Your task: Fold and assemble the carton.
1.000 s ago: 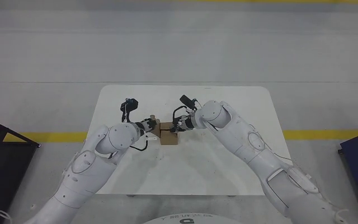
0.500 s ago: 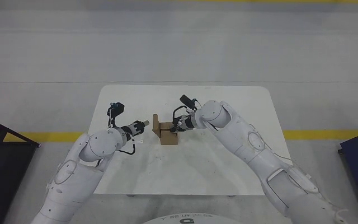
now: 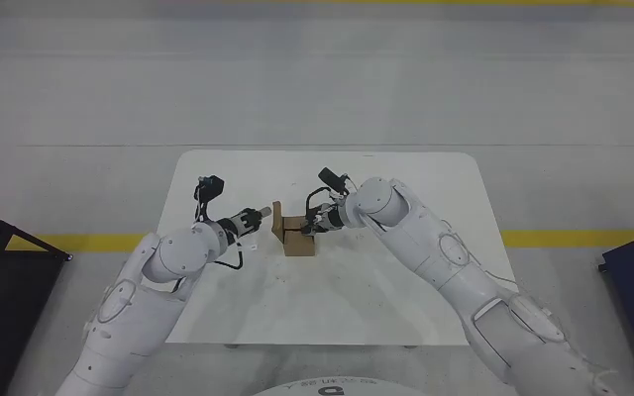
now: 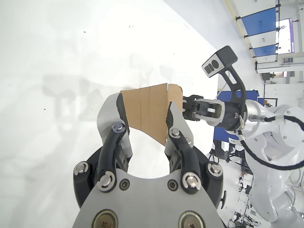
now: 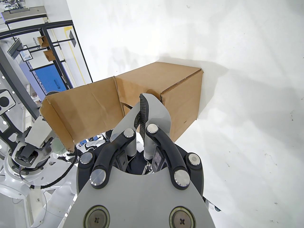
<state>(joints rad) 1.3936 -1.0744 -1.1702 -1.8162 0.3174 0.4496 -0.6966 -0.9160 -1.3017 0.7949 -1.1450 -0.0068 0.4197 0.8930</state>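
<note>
A small brown carton (image 3: 299, 241) stands on the white table (image 3: 396, 287), with one long flap (image 3: 278, 214) swung outward. My left gripper (image 3: 263, 214) is open at that flap's free end; in the left wrist view the flap (image 4: 152, 96) shows between its spread fingers (image 4: 122, 110). My right gripper (image 3: 313, 227) is on the carton's other side, shut at its upper edge. In the right wrist view the closed fingertips (image 5: 143, 98) pinch the carton (image 5: 182, 96) near a corner, and the flap (image 5: 83, 107) stretches toward the left gripper (image 5: 35, 131).
The white table has bare surface all around the carton, widest toward its right and front. The table's rounded far edge (image 3: 327, 153) lies behind both grippers. A yellow floor line (image 3: 565, 238) runs past either side.
The left gripper pulled back from the carton to the left, then edged back toward it. The flap now stands out from the carton. The right arm and carton body stayed put.
</note>
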